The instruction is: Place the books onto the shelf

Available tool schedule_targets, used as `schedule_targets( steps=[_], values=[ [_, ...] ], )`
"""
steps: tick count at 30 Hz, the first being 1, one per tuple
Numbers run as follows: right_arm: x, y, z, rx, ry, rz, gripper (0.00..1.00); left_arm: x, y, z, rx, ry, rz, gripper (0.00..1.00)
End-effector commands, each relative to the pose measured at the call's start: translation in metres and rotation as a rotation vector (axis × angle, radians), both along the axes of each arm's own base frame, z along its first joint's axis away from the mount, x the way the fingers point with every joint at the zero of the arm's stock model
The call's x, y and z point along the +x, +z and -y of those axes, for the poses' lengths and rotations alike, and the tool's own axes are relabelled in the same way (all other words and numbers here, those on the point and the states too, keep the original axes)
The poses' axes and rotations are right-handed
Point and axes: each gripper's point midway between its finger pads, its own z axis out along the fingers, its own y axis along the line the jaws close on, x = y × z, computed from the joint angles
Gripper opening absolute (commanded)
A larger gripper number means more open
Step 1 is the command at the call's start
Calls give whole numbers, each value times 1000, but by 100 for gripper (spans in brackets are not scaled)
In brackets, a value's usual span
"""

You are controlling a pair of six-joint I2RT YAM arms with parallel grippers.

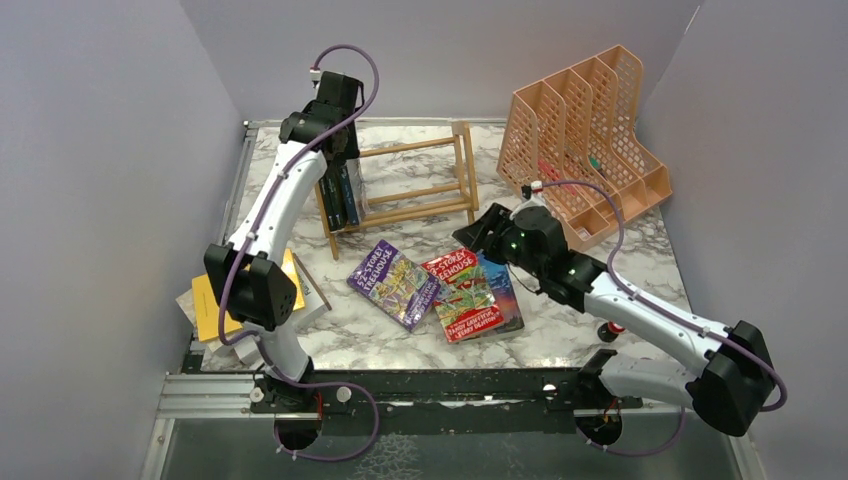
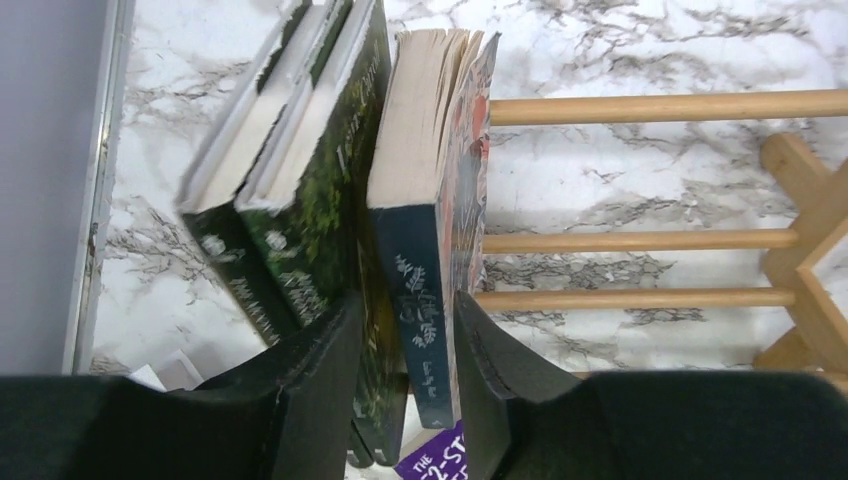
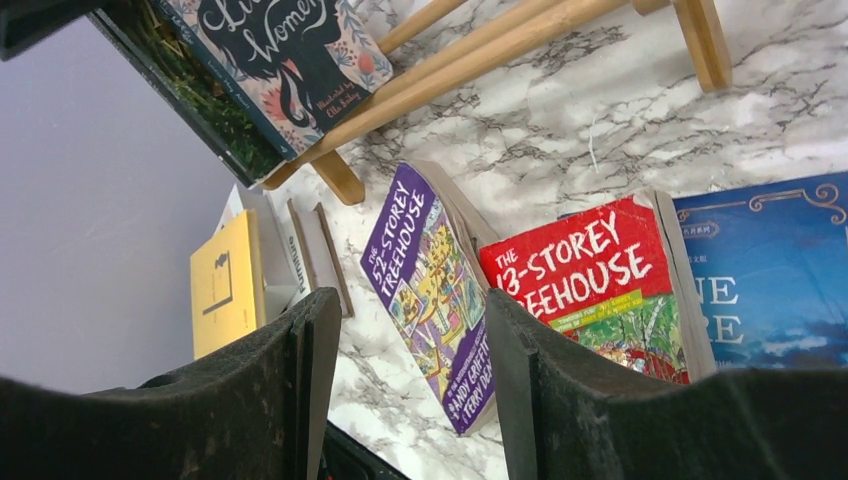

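The light-wood shelf (image 1: 420, 190) stands at the back of the table with dark books (image 1: 340, 190) upright at its left end. My left gripper (image 2: 408, 298) reaches down over them; its fingers straddle a navy-spined book (image 2: 420, 250) with a small gap on each side, beside two green books (image 2: 310, 190). A purple book (image 1: 395, 283), a red book (image 1: 462, 294) and a blue book (image 1: 505, 290) lie flat mid-table. My right gripper (image 3: 408, 300) hangs open and empty above the back edge of the red book.
A peach mesh file organiser (image 1: 585, 140) stands at the back right. A yellow book (image 1: 210, 305) lies on white books (image 3: 300, 250) at the table's left edge, beside my left arm. Grey walls close in on three sides.
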Motion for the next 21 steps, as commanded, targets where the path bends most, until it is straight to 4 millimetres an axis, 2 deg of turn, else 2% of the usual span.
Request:
schedule_targets(
  steps=[1, 8, 13, 17, 21],
  values=[
    [7, 21, -10, -14, 47, 63, 59, -12, 54, -4, -41, -18, 126, 41],
    [16, 28, -31, -117, 189, 149, 61, -38, 90, -12, -49, -39, 207, 50],
    [5, 36, -67, -167, 399, 241, 58, -62, 100, -22, 1, -94, 271, 60],
    [-19, 39, -116, -199, 543, 298, 60, -80, 117, -35, 18, -58, 334, 61],
    [-48, 23, -170, -207, 668, 274, 64, -102, 137, -41, -10, -51, 403, 69]
  ],
)
